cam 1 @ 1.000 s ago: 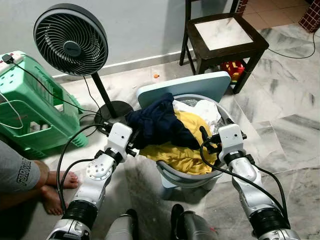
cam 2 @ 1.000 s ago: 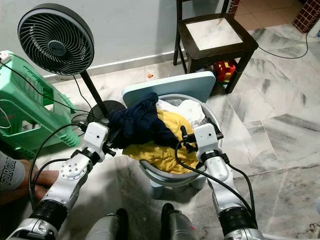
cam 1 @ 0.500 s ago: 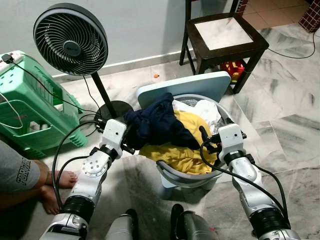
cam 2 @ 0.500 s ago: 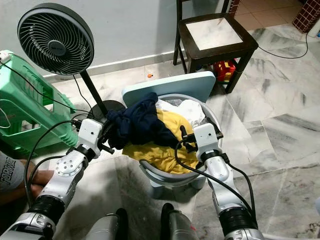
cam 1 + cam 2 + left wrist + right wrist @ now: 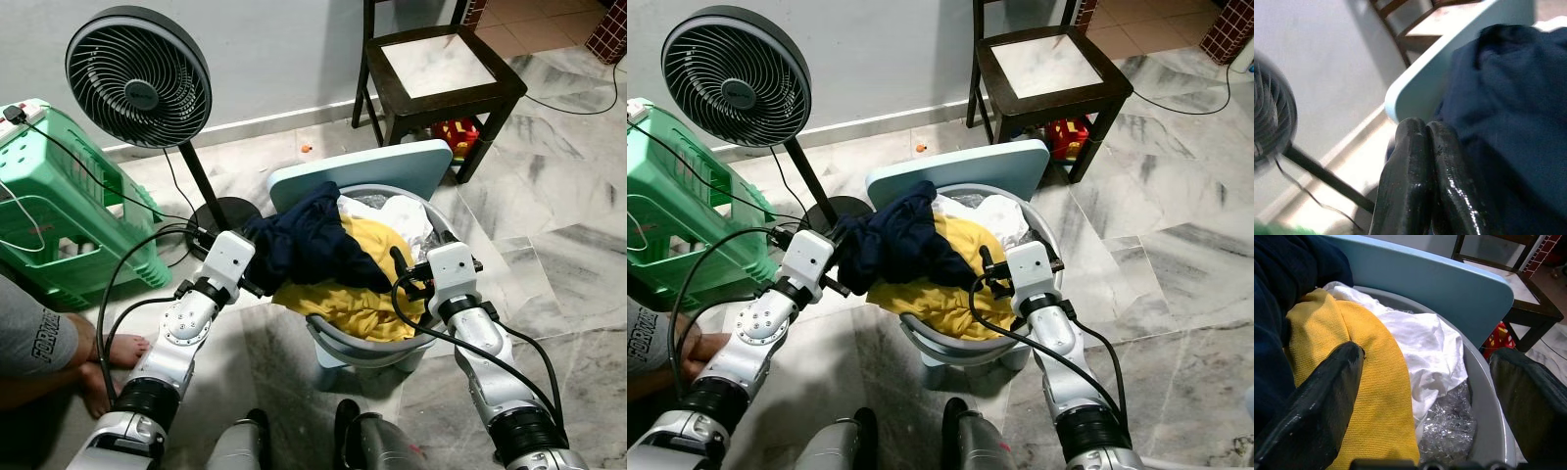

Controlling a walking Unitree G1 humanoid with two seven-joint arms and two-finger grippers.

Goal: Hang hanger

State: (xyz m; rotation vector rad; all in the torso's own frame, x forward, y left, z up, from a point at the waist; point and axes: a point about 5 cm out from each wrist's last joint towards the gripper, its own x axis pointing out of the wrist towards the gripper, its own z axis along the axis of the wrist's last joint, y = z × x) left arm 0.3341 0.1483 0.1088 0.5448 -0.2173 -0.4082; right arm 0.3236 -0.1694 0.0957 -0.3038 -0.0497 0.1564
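Left eye view shows a grey basket on the marble floor, heaped with clothes and used here as the landmark. A navy garment lies over the basket's left side, a yellow garment across its near middle, and a white cloth toward its far right. A pale blue board stands against the basket's far rim. The left gripper sits at the basket's left edge, its jaws pressed together, against the navy garment; whether cloth is caught between them I cannot tell. The right gripper hovers over the basket's right rim, its jaws spread wide, one finger lying on the yellow garment. I cannot make out a hanger among the clothes. Beyond the basket to the left stands a black fan, and further left a green plastic crate. A dark wooden chair stands beyond the basket to the right, a red toy beneath it. A person's bare feet rest on the floor, left of the basket.
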